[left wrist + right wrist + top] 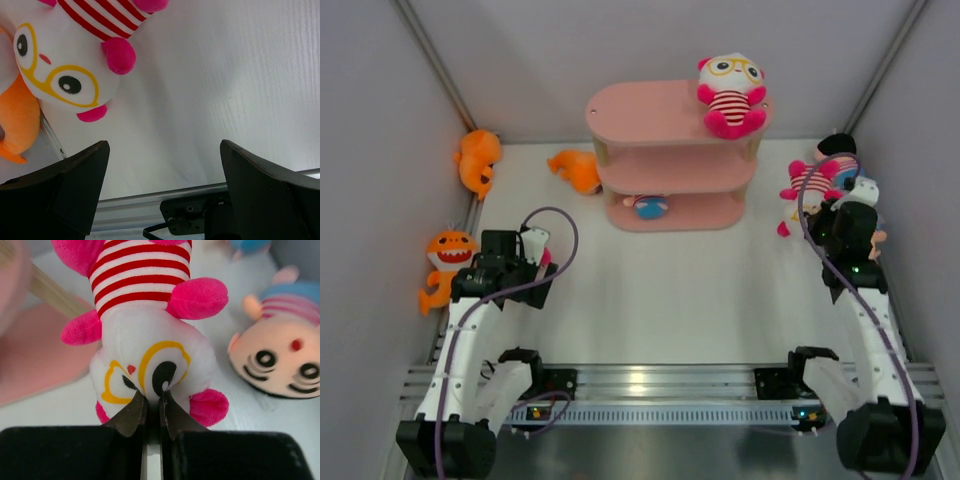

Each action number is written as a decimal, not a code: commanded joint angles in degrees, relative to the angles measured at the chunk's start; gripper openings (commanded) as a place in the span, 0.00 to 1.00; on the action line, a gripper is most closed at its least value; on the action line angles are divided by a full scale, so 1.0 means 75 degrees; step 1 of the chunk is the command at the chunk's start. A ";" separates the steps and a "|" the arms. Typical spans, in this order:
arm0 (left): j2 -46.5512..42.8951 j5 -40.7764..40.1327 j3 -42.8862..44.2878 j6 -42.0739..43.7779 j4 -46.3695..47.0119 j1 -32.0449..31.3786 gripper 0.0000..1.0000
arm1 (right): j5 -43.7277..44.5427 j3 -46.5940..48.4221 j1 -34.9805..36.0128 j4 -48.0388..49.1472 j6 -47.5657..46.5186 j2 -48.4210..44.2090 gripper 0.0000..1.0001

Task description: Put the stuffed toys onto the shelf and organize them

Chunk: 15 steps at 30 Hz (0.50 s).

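Note:
The pink shelf [660, 112] stands at the back centre. One glasses toy [730, 92] sits on its top board and a blue doll [648, 206] lies on its bottom board. My right gripper [152, 400] is shut on the face of a second glasses toy [150, 340], which it holds up right of the shelf [808, 184]. A peach-faced doll [280, 355] lies beside it. My left gripper [165, 165] is open and empty, and a third glasses toy [65, 65] lies just beyond its left finger. Three orange sharks [478, 160] [576, 170] [448, 262] lie at the left.
Grey walls close in both sides and the back. A dark-haired doll [837, 148] lies at the right wall behind the held toy. A metal rail [650, 380] runs along the near edge. One shark [17, 117] touches the left toy's head.

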 commanded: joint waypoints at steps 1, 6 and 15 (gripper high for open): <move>-0.0044 0.0384 0.0198 0.0109 0.0252 0.0024 0.98 | 0.0876 0.1198 -0.0038 -0.0104 -0.1191 -0.1709 0.00; 0.0155 0.1517 0.1544 0.0202 -0.0006 0.0012 0.98 | -0.0137 0.2536 -0.0026 -0.0422 -0.2002 -0.2894 0.00; -0.0136 0.4379 0.3093 0.0413 -0.0205 0.0012 0.98 | -0.8356 0.5139 0.0627 -0.1041 -0.2272 -0.1175 0.02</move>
